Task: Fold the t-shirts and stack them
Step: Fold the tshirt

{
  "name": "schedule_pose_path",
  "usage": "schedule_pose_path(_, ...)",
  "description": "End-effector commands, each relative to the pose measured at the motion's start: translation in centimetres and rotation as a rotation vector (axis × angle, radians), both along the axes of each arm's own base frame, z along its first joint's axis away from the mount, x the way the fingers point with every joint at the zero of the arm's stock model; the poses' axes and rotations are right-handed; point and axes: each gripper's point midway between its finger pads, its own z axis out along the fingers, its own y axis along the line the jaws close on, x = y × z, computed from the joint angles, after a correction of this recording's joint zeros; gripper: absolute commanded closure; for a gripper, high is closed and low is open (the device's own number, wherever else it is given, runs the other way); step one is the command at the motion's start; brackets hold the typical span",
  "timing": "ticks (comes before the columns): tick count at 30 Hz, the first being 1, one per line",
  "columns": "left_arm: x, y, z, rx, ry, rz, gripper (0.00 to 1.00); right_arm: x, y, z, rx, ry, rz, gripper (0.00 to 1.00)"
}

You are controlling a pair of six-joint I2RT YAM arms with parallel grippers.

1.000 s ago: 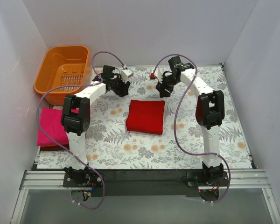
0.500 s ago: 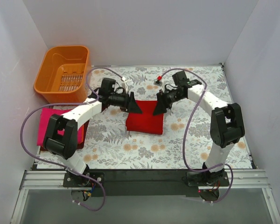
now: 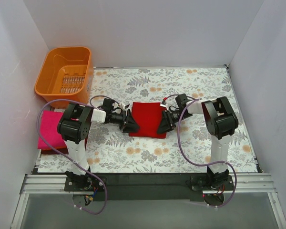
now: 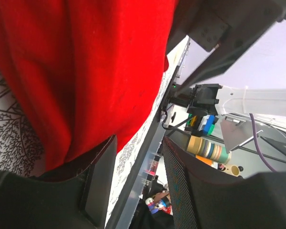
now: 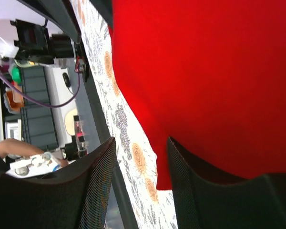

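Jaws parted on both arms, gripping nothing: left gripper (image 3: 132,123) and right gripper (image 3: 161,124) face each other across the folded red t-shirt (image 3: 148,118), each at one edge, equally near.

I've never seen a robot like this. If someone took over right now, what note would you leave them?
Left gripper: fingers open, at the left edge of the red shirt.
Right gripper: fingers open, at its right edge.
Done: red shirt lies folded mid-table; pink shirt lies folded at the table's left side, on a dark red cloth.
Left: probably lift the red shirt onto that pile.
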Motion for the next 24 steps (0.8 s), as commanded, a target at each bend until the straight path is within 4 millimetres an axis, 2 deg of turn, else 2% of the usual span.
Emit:
schedule_pose_path(1, -0.5, 0.9, -2.0, 0.073, 0.031, 0.045, 0.57, 1.9, -3.6, -4.5, -0.184, -0.062, -0.081, 0.45)
schedule_pose_path(3, -0.6, 0.7, 0.9, 0.021, -0.032, 0.014, 0.57, 2.2, -3.8, -2.2, -0.17, -0.117, -0.052, 0.48)
schedule_pose_path(4, -0.1, 0.5, 2.5, 0.006, -0.084, 0.005, 0.57, 2.3, -3.7, -0.9, -0.128, -0.17, -0.016, 0.51)
schedule_pose_path(6, 1.1, 0.1, 6.4, -0.046, -0.222, -0.021, 0.57, 2.5, -3.1, 2.8, -0.051, -0.237, 0.012, 0.56)
schedule_pose_path(7, 2.7, -0.4, 8.5, -0.067, -0.29, -0.018, 0.57, 4.0, -2.6, 4.7, -0.018, -0.307, 0.013, 0.56)
schedule_pose_path(9, 4.7, -0.8, 10.0, -0.084, -0.318, 0.008, 0.59, 5.6, -2.0, 7.2, 0.031, -0.366, 0.003, 0.58)
schedule_pose_path(10, 7.0, -1.1, 11.5, -0.085, -0.395, 0.035, 0.6, 7.4, -1.4, 8.4, 0.05, -0.404, -0.004, 0.58)
schedule_pose_path(11, 8.1, -1.2, 11.5, -0.075, -0.412, 0.054, 0.6, 8.3, -1.1, 8.8, 0.055, -0.412, -0.01, 0.58)
schedule_pose_path(13, 11.0, -1.3, 9.8, -0.021, -0.434, 0.112, 0.6, 10.7, -0.7, 8.5, 0.039, -0.44, -0.032, 0.59)
schedule_pose_path(14, 12.5, -1.4, 10.1, -0.012, -0.455, 0.131, 0.6, 12.6, -0.3, 8.0, 0.031, -0.448, -0.04, 0.59)
schedule_pose_path(15, 13.5, -1.3, 7.9, 0.01, -0.402, 0.156, 0.6, 13.6, -0.3, 7.6, 0.018, -0.455, -0.048, 0.6)
schedule_pose_path(16, 14.8, -0.9, 7.1, 0.033, -0.398, 0.187, 0.6, 15.3, -0.1, 7.0, 0.017, -0.462, -0.057, 0.6)
schedule_pose_path(17, 16.0, -0.9, 7.1, 0.042, -0.413, 0.204, 0.61, 16.1, -0.1, 6.4, 0.01, -0.46, -0.064, 0.61)
schedule_pose_path(18, 16.7, -0.5, 5.2, 0.061, -0.38, 0.218, 0.61, 16.8, 0.0, 5.7, -0.001, -0.466, -0.067, 0.61)
schedule_pose_path(19, 17.2, -0.3, 4.7, 0.067, -0.372, 0.227, 0.61, 17.5, 0.0, 5.3, -0.004, -0.468, -0.071, 0.61)
schedule_pose_path(20, 17.5, -0.1, 4.0, 0.072, -0.358, 0.23, 0.61, 17.9, 0.0, 3.7, -0.017, -0.445, -0.072, 0.61)
schedule_pose_path(21, 18.0, 0.4, 3.4, 0.088, -0.356, 0.24, 0.61, 18.6, 0.0, 3.3, -0.025, -0.452, -0.079, 0.61)
schedule_pose_path(22, 18.1, 0.7, 2.0, 0.108, -0.334, 0.244, 0.61, 19.1, 0.1, 2.7, -0.029, -0.463, -0.083, 0.61)
schedule_pose_path(24, 18.3, 1.5, 0.4, 0.146, -0.31, 0.261, 0.61, 19.3, -0.3, 0.5, -0.059, -0.445, -0.088, 0.62)
